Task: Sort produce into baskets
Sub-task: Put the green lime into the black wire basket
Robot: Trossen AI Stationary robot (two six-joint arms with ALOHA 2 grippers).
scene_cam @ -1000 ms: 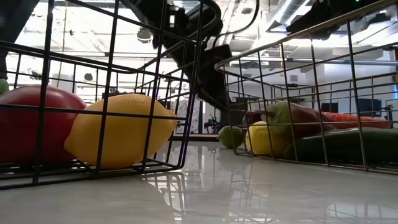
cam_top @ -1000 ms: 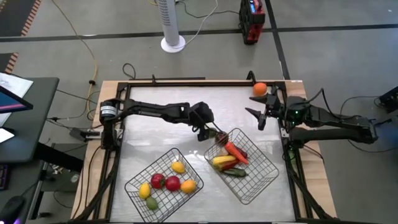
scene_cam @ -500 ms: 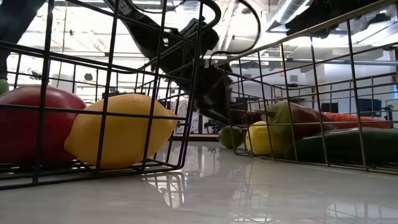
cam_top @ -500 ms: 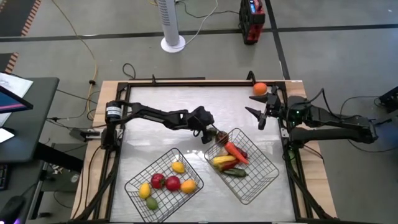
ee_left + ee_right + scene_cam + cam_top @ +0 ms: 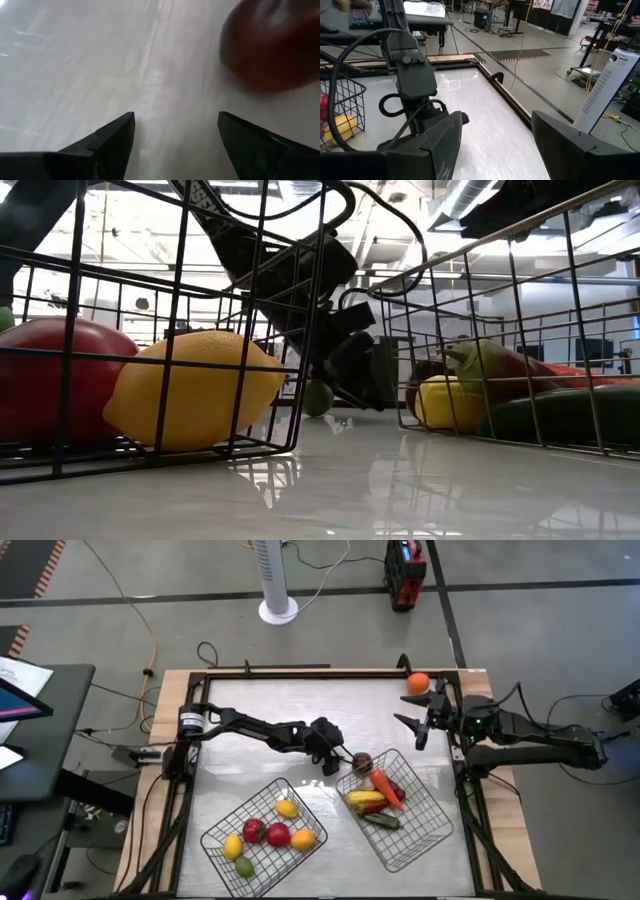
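Two wire baskets stand near the table's front. The left basket (image 5: 262, 836) holds yellow, red, orange and green produce. The right basket (image 5: 418, 832) holds a carrot (image 5: 386, 788), a yellow piece and a green one. A dark red piece (image 5: 362, 762) sits at the right basket's far-left corner; whether it is inside the rim I cannot tell. My left gripper (image 5: 343, 760) hangs low over the table just left of that piece, open, with bare tabletop between its fingers (image 5: 115, 135); the red piece (image 5: 272, 45) lies ahead and to one side. My right gripper (image 5: 412, 727) waits open at the right edge.
An orange (image 5: 418, 683) lies on the frame at the table's far right corner. In the low view a small green piece (image 5: 318, 397) lies on the table beyond the left gripper. The table's far half is bare white surface (image 5: 300, 705). A dark frame rims the table.
My left gripper has sunk toward the tabletop beside the right basket's far-left corner, its arm stretching lower and its wrist tipping. The right basket's end by the gripper has shifted slightly toward the table's right edge.
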